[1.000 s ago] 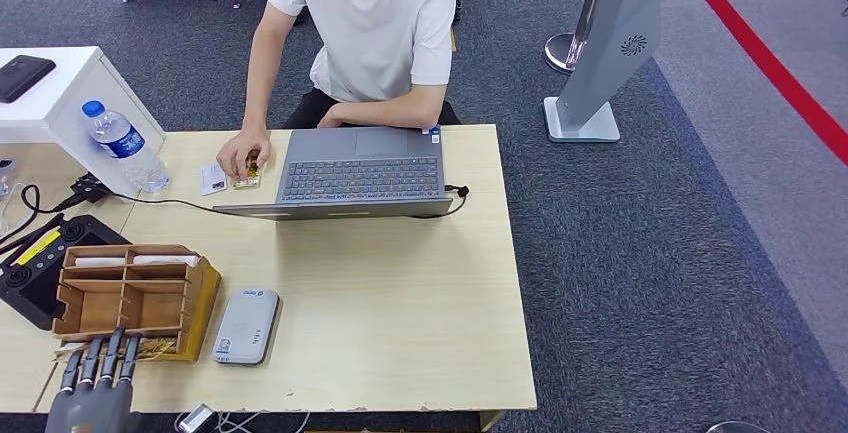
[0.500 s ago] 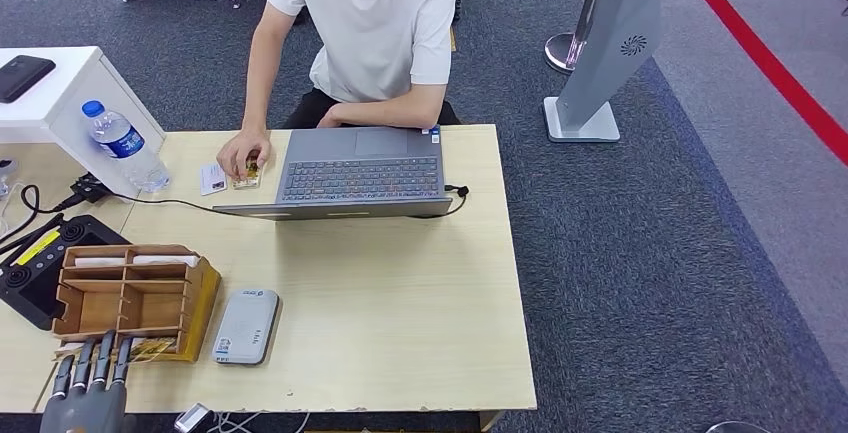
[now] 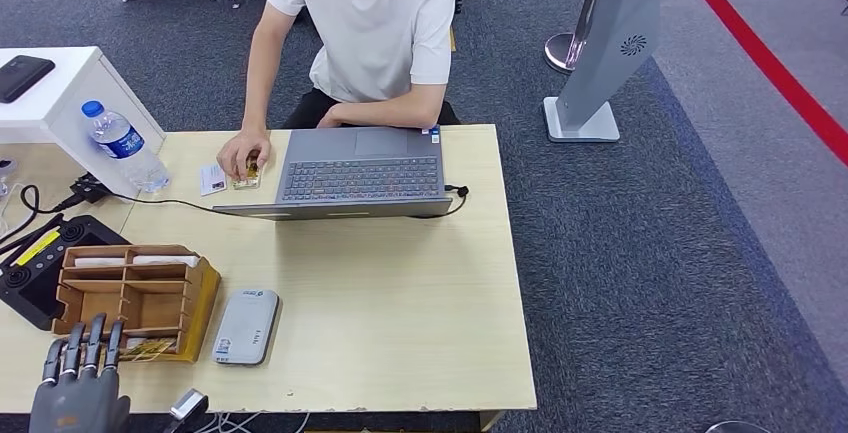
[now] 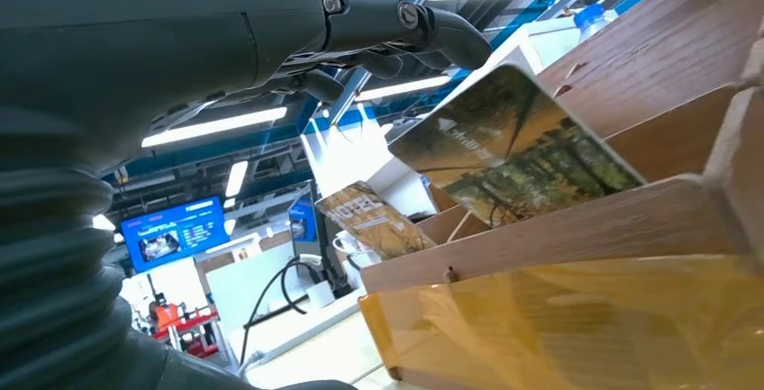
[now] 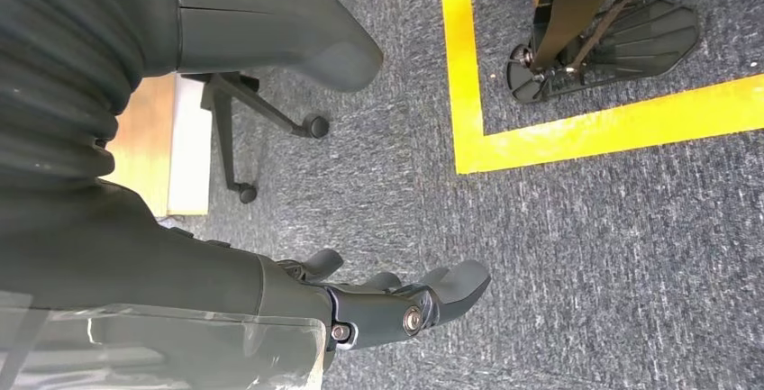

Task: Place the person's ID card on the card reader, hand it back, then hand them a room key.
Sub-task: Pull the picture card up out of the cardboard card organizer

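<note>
Left hand (image 3: 78,383) sits at the bottom left of the head view, just off the near edge of the table (image 3: 400,303), fingers straight, slightly apart and holding nothing. The fingertips reach the front of the wooden organizer (image 3: 135,298). From the left wrist view the fingers (image 4: 423,30) hang over the room key cards (image 4: 513,151) standing in the organizer's front slots, not gripping any of them as far as I can see.

Right hand (image 5: 396,304) hangs down over grey carpet in the right wrist view, fingers loosely apart, nothing in it.

The grey card reader (image 3: 246,325) lies flat just right of the organizer, lower left of the frame. The ID card (image 3: 212,179) is up in the upper left part of the table, beside the person's hand (image 3: 245,153), which rests on another small card next to the open laptop (image 3: 355,173). A water bottle (image 3: 122,143) stands further left.
</note>
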